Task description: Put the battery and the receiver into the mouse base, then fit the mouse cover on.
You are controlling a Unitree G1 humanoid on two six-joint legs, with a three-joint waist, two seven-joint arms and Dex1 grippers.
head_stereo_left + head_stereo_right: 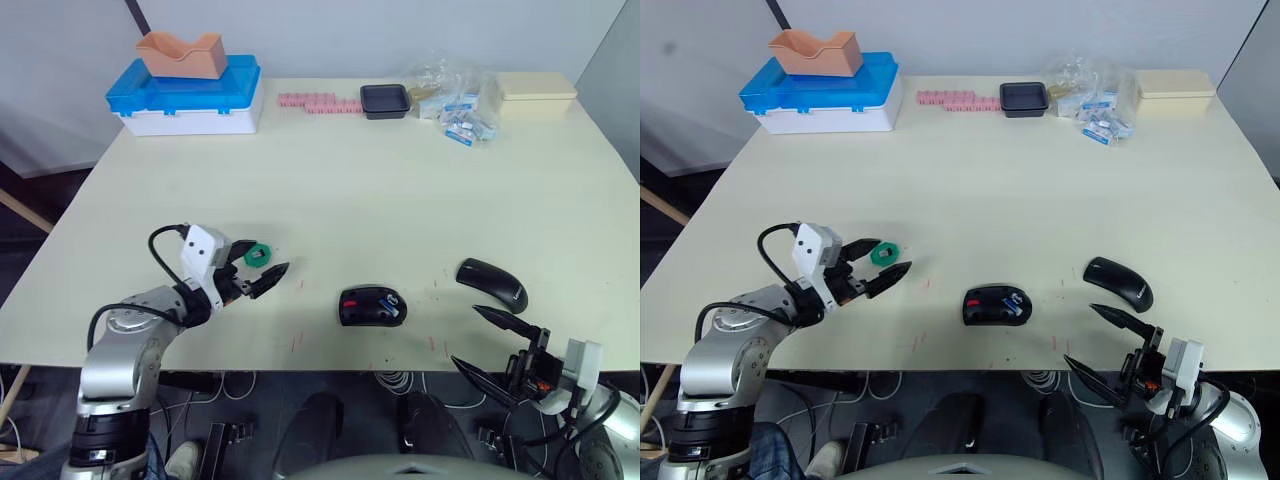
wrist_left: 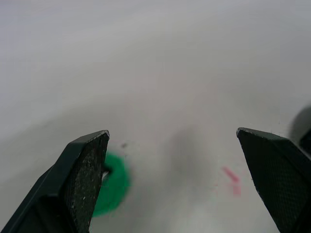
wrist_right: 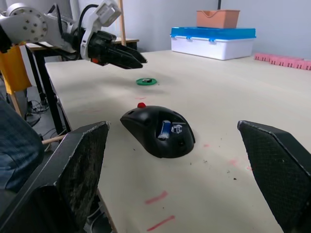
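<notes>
The smooth glossy black mouse cover [image 1: 492, 283], long axis slanting toward the bench's front edge, lies just beyond the right gripper [image 1: 492, 343]; both grippers' jaws released, empty.

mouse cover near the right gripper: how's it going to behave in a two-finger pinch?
The mouse cover looks glossy and smooth, so it is probably slippery between flat pads. It is an arched thin shell resting on the table, so it likely weighs little and may rock or skid if nudged. The open right gripper should probably grip across its sides.

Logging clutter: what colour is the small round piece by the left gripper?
Green; the round piece shows best in the left eye view.
</notes>
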